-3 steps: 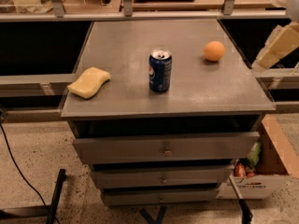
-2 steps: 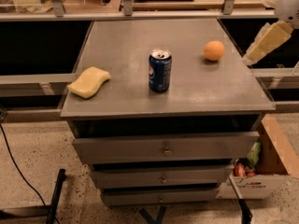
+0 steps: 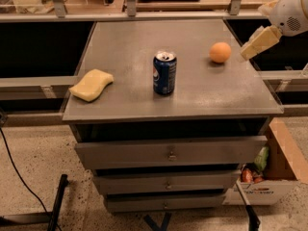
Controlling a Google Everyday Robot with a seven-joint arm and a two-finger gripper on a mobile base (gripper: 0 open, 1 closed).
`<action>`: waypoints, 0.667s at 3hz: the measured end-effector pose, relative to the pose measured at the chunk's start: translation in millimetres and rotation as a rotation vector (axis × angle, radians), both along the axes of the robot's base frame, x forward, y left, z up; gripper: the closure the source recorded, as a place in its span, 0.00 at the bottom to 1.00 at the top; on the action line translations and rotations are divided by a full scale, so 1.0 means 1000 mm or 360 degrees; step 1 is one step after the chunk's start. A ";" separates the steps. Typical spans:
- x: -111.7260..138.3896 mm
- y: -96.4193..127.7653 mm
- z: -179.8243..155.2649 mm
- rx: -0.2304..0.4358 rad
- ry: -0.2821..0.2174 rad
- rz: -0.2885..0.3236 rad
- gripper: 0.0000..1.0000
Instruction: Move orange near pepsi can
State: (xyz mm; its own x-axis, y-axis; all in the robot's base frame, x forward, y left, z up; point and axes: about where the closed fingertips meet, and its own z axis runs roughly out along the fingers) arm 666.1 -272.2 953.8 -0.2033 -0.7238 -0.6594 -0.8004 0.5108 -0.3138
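Change: the hand (image 3: 253, 46) has been brought in from the right edge of the view toward the bench (image 3: 139, 37). It is now seen closer to the orange (image 3: 220, 52) than one second ago.
Unchanged: the orange, the pepsi can (image 3: 164, 73) and the yellow sponge (image 3: 91, 84) have not been displaced. All three are found at the same places on the bench.
Meaning for the task: only the approach has been started. The orange has not been touched yet, so the moving itself is judged as not begun.
State of the hand: nothing is held by it. It is open, not clenched.
Orange, place: it is laid on the right rear part of the bench, well apart from the pepsi can, which stands upright near the middle.
Orange against hand: the orange is found just to the left of the tip of the hand and a little lower. A gap is seen between them, and no contact is made.
Next need, as judged: the hand should be lowered and carried a little more to the left, so that the orange can be taken and then set down beside the can.
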 end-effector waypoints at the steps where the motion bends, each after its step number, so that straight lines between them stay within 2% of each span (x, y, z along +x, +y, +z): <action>1: 0.020 0.003 -0.019 0.0137 0.0007 -0.0020 0.00; 2: 0.039 0.007 -0.038 0.0223 -0.0006 -0.0024 0.00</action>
State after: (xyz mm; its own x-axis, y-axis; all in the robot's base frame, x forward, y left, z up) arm 705.5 -264.9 915.7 -0.2109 -0.6212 -0.7547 -0.7914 0.5617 -0.2412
